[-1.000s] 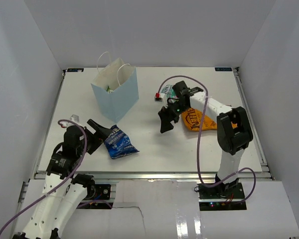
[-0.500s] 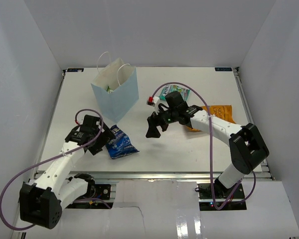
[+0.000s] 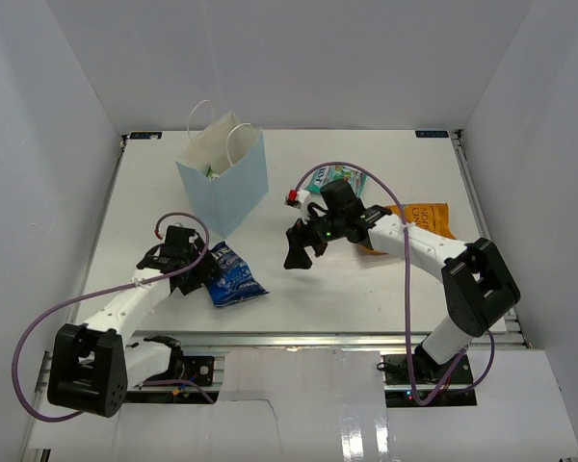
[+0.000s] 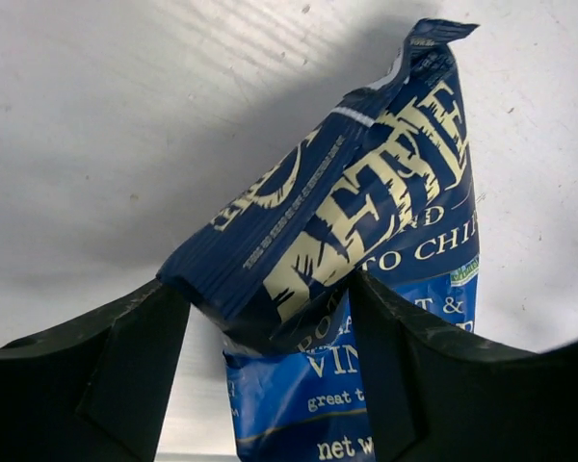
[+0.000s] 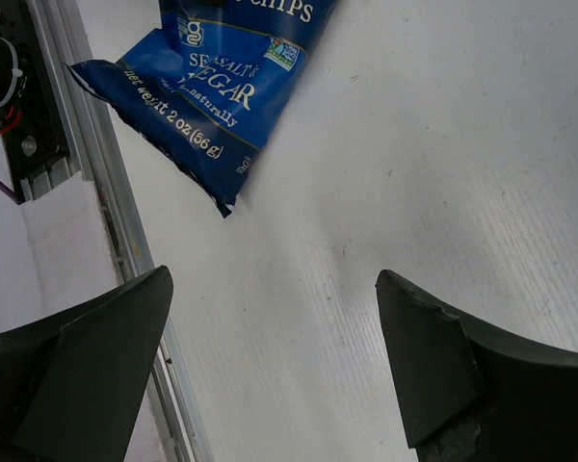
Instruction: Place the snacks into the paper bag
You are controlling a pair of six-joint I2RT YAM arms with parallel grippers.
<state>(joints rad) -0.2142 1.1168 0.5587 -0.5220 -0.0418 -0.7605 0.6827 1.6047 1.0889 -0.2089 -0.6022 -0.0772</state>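
Note:
The blue crisp bag [image 3: 235, 278] lies near the table's front left. My left gripper [image 3: 208, 270] is at its upper end. In the left wrist view my left gripper [image 4: 265, 289] is closing on the bag's [image 4: 366, 192] bunched top, which fills the gap between both fingers. My right gripper [image 3: 297, 254] is open and empty above mid-table. In the right wrist view my right gripper [image 5: 270, 289] has only bare table between its fingers, with the blue bag [image 5: 222, 87] beyond. The pale blue paper bag [image 3: 226, 178] stands upright at the back left, something green inside. The orange crisp bag [image 3: 422, 216] lies partly under my right arm. The small teal bag [image 3: 339, 174] lies behind it.
The table's front rail [image 5: 87, 164] runs close to the blue bag. White walls enclose the table on three sides. A purple cable loops over each arm.
My left arm has come down onto the blue crisp bag and is closing on its top. My right gripper swung left from the orange bag toward mid-table, then held still.

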